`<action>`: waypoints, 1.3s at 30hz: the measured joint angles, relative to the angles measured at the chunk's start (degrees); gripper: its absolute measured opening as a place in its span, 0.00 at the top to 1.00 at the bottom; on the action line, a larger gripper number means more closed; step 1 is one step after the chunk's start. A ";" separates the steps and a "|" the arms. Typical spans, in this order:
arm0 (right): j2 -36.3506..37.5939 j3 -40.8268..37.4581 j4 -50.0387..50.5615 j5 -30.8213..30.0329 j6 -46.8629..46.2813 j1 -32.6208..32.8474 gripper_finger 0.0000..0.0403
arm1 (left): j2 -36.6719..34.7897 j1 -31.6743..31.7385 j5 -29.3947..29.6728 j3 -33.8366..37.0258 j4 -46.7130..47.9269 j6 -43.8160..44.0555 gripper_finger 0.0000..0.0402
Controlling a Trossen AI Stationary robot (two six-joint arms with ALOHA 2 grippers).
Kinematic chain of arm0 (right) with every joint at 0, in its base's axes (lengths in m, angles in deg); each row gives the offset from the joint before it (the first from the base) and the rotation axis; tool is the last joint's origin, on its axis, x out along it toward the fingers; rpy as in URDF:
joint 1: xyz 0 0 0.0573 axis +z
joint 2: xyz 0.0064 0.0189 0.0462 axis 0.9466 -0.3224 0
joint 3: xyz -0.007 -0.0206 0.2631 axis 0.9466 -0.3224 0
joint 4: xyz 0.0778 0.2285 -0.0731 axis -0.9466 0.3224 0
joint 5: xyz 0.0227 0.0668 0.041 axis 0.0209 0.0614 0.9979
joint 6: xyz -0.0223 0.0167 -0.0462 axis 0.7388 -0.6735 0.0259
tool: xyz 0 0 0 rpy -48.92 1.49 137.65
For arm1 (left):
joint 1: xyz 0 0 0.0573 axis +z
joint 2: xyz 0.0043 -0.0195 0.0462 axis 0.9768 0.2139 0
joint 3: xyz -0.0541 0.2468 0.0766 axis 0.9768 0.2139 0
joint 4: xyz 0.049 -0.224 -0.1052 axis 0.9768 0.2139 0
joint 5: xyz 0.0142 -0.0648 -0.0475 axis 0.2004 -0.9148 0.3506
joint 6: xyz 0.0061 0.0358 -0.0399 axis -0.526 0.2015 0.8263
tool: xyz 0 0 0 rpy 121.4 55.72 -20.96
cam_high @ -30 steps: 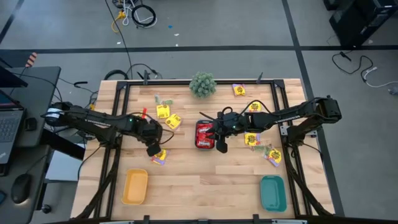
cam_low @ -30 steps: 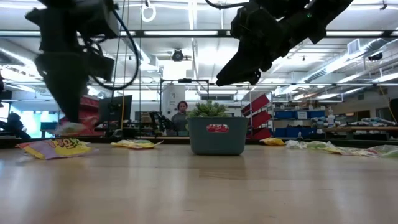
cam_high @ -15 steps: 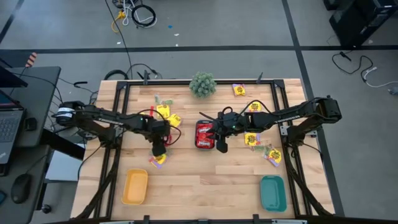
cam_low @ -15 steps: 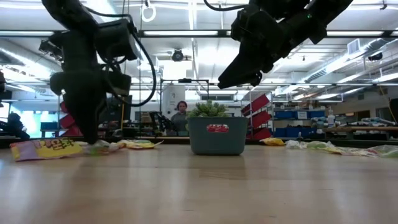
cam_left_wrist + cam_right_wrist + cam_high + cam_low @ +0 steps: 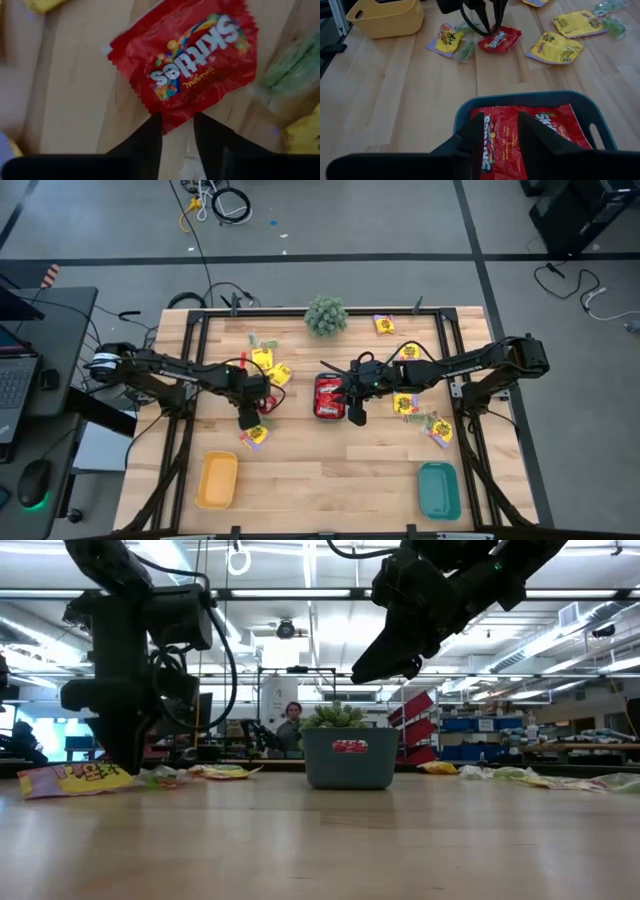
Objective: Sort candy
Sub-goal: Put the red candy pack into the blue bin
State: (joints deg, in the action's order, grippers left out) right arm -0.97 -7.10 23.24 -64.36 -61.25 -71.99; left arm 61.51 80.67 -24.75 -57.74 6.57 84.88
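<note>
A red candy packet [image 5: 185, 65] lies flat on the wood left of centre [image 5: 266, 402]. My left gripper [image 5: 177, 131] stands open just over one edge of it, fingers pointing down [image 5: 487, 22]. My right gripper [image 5: 501, 131] hangs open and holds nothing, above a grey-blue bin [image 5: 328, 412] in the middle of the table. That bin has red packets [image 5: 520, 135] inside. Yellow packets [image 5: 270, 366] and small green ones [image 5: 466, 50] lie loose around the red packet. My left gripper's two fingertips [image 5: 154, 125] stand on either side of one edge of the red packet [image 5: 172, 122], coming from above. I cannot tell whether they touch the wrapper. The packet lies flat on the table.
A yellow tray [image 5: 217, 480] stands near the front left and a teal tray [image 5: 439, 491] near the front right. A spiky green plant ball [image 5: 326, 315] sits at the far edge. More yellow packets lie on the right [image 5: 405, 403] and far right [image 5: 384, 325].
My left gripper has moved a little toward the table's right, dipped to the table top and opened, letting go of the red packet, which now lies flat on the wood. It has then risen slightly.
</note>
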 joint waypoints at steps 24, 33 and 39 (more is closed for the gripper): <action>0.00 0.00 0.90 -0.09 -0.06 0.00 0.74 | 0.02 0.00 -0.69 -2.72 -6.00 -1.48 1.00; 0.00 0.00 0.96 -0.09 -0.02 0.00 0.74 | 0.02 -2.91 5.32 -2.74 -2.47 -13.54 0.80; 0.00 0.00 0.96 -0.09 0.10 0.00 0.74 | 0.02 -5.39 8.51 -2.74 -2.51 -17.94 0.61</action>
State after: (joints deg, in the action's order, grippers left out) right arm -0.97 -7.10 24.20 -64.45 -61.16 -71.99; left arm 61.53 75.28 -16.23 -60.48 4.06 66.94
